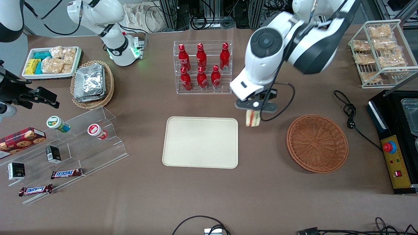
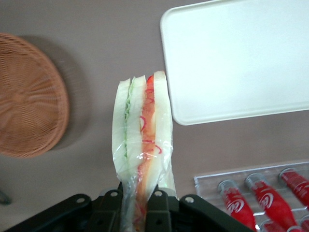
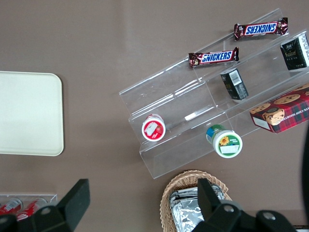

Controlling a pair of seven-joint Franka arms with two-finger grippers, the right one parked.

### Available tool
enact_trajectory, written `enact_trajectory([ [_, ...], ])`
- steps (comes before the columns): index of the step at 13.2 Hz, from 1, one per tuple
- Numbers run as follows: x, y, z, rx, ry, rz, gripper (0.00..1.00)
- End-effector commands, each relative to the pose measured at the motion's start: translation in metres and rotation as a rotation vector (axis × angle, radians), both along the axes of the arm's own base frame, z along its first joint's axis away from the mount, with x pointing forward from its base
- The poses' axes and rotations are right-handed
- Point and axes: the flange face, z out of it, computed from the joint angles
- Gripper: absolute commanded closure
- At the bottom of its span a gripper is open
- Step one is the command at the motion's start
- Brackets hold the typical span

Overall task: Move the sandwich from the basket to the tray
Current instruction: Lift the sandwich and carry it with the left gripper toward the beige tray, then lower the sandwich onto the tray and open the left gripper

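Front view: we see the gripper (image 1: 254, 110) hanging above bare table between the tray (image 1: 200, 142) and the basket (image 1: 317, 143), just off the tray's edge, with the sandwich (image 1: 252, 118) dangling below it.
Basket, front view: we find nothing in it; it lies toward the working arm's end of the table.
Bottle rack (image 1: 202, 67), front view: farther from the camera than the tray.
Left wrist view: we see the fingers (image 2: 157, 205) pressed together on one end of the sandwich's clear wrap, pinching it.
Only in the wrist view: the crinkled film.
Handling: we judge it light, soft and easily crushed, the film slippery.
Hold: we think the narrow wrapped end suits a gentle pinch.
Right wrist view: we see one end of the tray and a clear stepped stand (image 3: 207, 104) of snacks; no sandwich, no working gripper.
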Motion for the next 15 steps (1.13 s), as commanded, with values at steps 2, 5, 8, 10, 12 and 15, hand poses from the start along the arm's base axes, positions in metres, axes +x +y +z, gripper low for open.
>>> enact_trajectory([
  [2, 0.019, -0.045, -0.076, -0.039, -0.014, 0.001, 0.99],
  [5, 0.037, -0.061, -0.139, -0.037, -0.059, 0.026, 0.99],
  [8, 0.038, -0.077, -0.193, -0.004, -0.091, 0.045, 0.99],
  [10, 0.035, -0.085, -0.220, 0.011, -0.111, 0.045, 0.97],
  [12, 0.032, -0.090, -0.229, 0.003, -0.115, 0.039, 0.95],
  [15, 0.032, -0.091, -0.248, 0.031, -0.134, 0.027, 0.78],
])
